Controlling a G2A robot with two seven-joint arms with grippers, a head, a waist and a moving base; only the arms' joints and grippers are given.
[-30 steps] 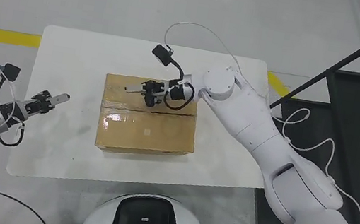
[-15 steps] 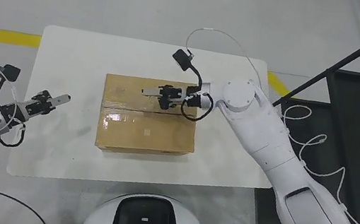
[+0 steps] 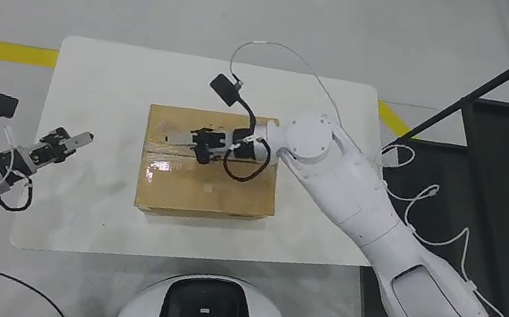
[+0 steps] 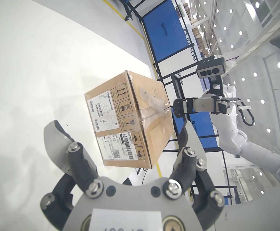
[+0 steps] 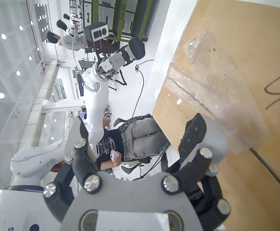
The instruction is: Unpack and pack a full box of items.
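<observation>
Top view: we see closed cardboard box (image 3: 209, 176) mid-table (image 3: 115, 85), taped seam up. Right gripper (image 3: 177, 136) over box top near seam, fingers spread, gripping nothing; pad possibly touching tape (image 5: 210, 87). Left gripper (image 3: 82, 139) released, beside box, well apart.

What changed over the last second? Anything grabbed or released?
The right gripper pulled back toward the robot's right, then slid left across the top of the brown cardboard box, fingers open, nothing grasped. The left gripper barely shifted, open, off the box. The box stayed put on the white table, still taped shut.
</observation>
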